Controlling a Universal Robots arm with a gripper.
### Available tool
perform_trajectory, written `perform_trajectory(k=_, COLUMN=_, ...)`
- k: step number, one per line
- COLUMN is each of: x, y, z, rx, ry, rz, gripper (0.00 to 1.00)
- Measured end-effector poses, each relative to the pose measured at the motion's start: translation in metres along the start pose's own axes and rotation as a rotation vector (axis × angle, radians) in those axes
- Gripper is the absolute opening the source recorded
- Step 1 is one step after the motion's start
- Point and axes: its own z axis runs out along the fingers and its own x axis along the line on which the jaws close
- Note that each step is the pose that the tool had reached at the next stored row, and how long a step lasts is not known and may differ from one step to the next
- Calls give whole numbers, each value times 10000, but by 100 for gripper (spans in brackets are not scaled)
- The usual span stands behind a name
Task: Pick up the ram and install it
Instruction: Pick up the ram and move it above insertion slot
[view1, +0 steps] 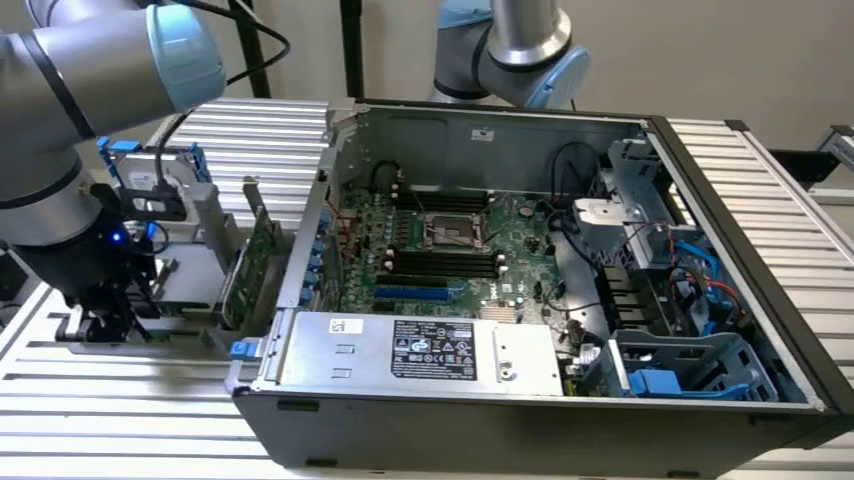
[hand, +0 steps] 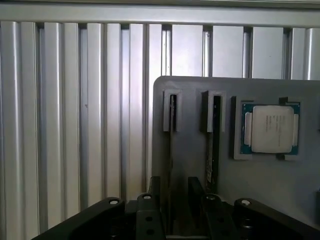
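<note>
Two ram sticks stand on edge in slots of a grey holder tray: one ram and a second ram beside it. My gripper is low over the tray and open. Its black fingers straddle the near end of the first ram without closing on it. In the exterior view my gripper hangs down over the tray at the exterior view's left, outside the computer case. The black memory slots lie on the motherboard in the middle of the open case.
A square silver processor sits in a pocket of the tray beside the second ram. A tall green expansion card stands between my arm and the case wall. The ribbed aluminium table runs under everything. A second robot arm stands behind the case.
</note>
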Motion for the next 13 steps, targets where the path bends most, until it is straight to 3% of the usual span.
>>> perform_trajectory(k=5, x=3, y=3, z=79, rx=4, ry=0, rz=-15, gripper=100)
perform_trajectory(k=13, x=3, y=5, z=91, rx=5, ry=0, rz=-14, gripper=100)
